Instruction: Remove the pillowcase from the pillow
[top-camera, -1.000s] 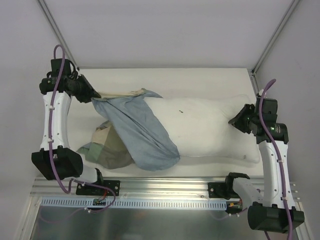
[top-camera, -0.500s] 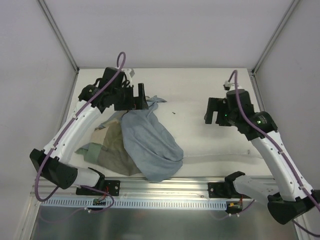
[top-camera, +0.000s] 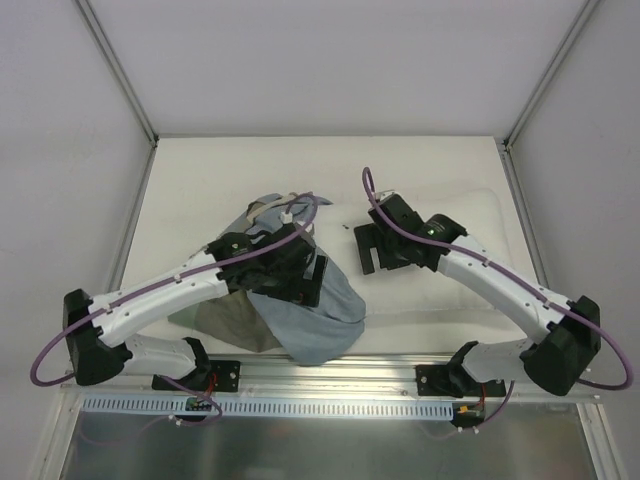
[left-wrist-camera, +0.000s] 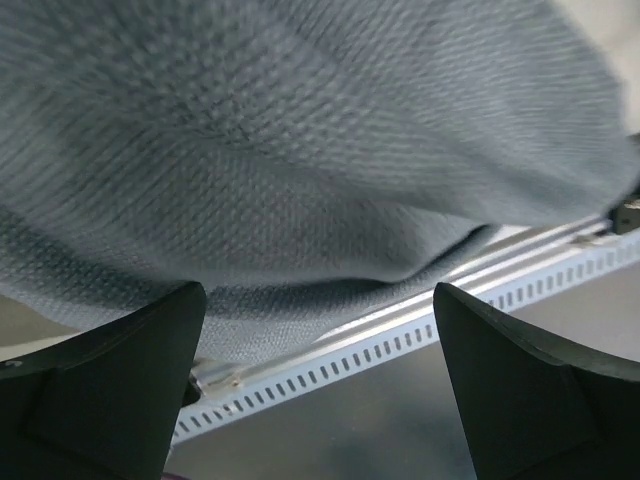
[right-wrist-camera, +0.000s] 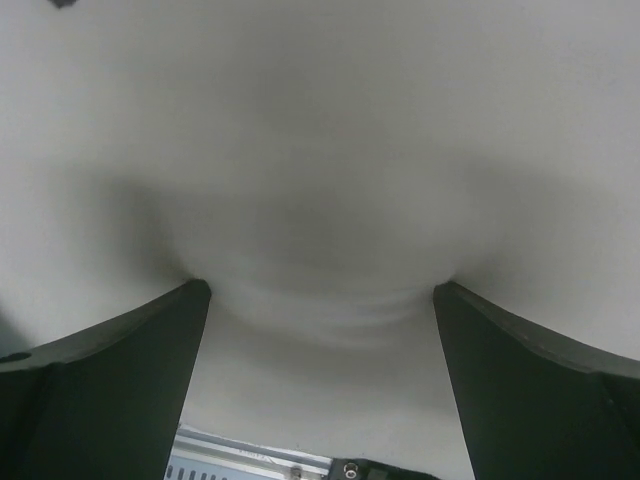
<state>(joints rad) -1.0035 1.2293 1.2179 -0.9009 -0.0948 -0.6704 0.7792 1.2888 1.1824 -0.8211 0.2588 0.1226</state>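
The pillowcase (top-camera: 325, 325) lies bunched on the left half of the table, blue-grey face up, with its olive and beige patchwork (top-camera: 225, 325) showing at the left. The white pillow (top-camera: 420, 295) stretches to the right, its left end under the fabric. My left gripper (top-camera: 318, 282) hovers open over the blue-grey cloth. In the left wrist view that cloth (left-wrist-camera: 300, 150) fills the top, and nothing sits between the left gripper's (left-wrist-camera: 318, 300) jaws. My right gripper (top-camera: 362, 250) is open over the pillow's left part. The pillow's (right-wrist-camera: 320, 150) skin dents between the right gripper's (right-wrist-camera: 320, 290) jaws.
A slotted aluminium rail (top-camera: 330, 372) runs along the near edge, in front of both arm bases. Slanted frame posts (top-camera: 115, 70) stand at the back corners. A small dark speck (top-camera: 345, 227) lies on the pillow near the right gripper.
Both grippers opened and let go, the left of the pillowcase's edge, the right of the pillow's end. Both arms swung from the table's ends to the middle. The pillowcase slumped into a heap.
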